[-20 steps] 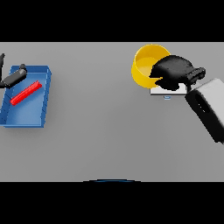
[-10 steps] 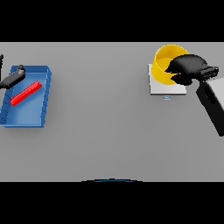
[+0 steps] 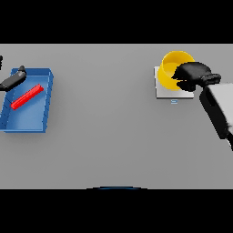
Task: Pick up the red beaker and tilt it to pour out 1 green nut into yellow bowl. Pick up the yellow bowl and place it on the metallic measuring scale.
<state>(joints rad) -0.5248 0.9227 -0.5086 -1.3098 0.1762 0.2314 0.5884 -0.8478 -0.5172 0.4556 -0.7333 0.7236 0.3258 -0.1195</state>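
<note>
Our right hand (image 3: 193,73) has its fingers (image 3: 182,84) curled over the near rim of the yellow bowl (image 3: 173,68), gripping it. The bowl sits tilted over the metallic measuring scale (image 3: 170,91), directly under the fingers; we cannot tell whether its base touches the plate. Risk as we judge it: letting go while tilted could make the bowl rock or slide off the scale's far edge, and any nut inside might roll out. We cannot see into the bowl well enough to confirm a nut. Well away from these fingers, across the counter (image 3: 109,136), the blue tray (image 3: 27,123) holds a red object (image 3: 27,97), seemingly the red beaker lying flat. Our left hand (image 3: 13,78) rests at that tray's far corner; finger state we cannot tell.
</note>
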